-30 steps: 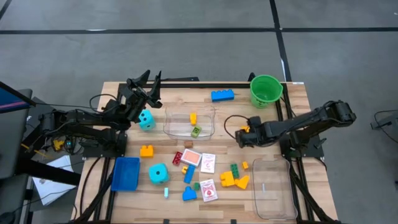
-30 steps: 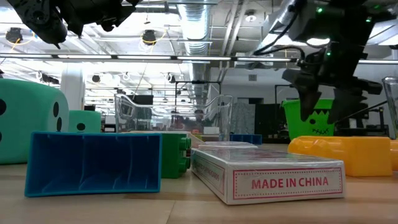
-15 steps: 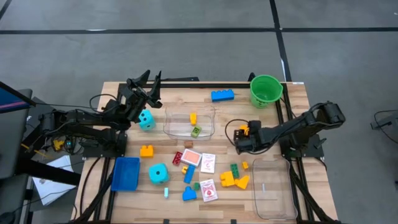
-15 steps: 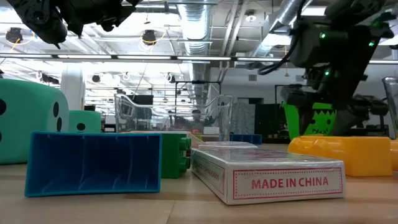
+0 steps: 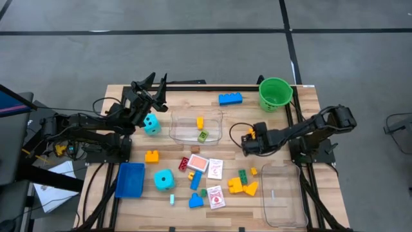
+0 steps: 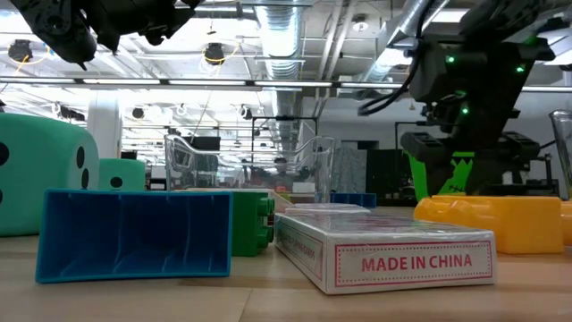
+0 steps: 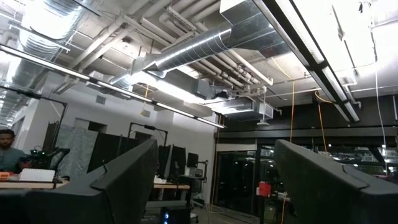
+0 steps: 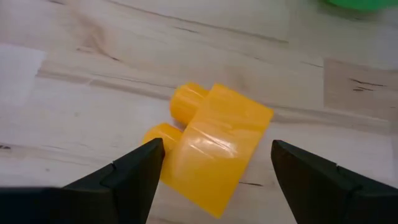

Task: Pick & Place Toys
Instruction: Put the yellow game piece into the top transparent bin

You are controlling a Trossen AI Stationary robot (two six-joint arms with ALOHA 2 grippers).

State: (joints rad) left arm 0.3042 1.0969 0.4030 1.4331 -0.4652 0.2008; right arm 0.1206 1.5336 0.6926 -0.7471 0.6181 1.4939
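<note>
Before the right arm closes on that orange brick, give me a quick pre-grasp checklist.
1. Right gripper open: ok, jaws spread.
2. Orange brick between the fingers: ok in the right wrist view.
3. Brick free of neighbours: ok, bare table around it.
4. Gripper down at brick level: ok, roughly.
5. Left gripper out of the way: ok, open, raised at the table's far left.
6. Drop spot ready: ok, clear tub near the right arm looks empty.

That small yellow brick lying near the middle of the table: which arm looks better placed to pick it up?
The right one. The right gripper hangs open just over the yellow brick, a finger on either side. The left gripper is raised at the table's far left edge near a teal die, pointing away from the toys.
</note>
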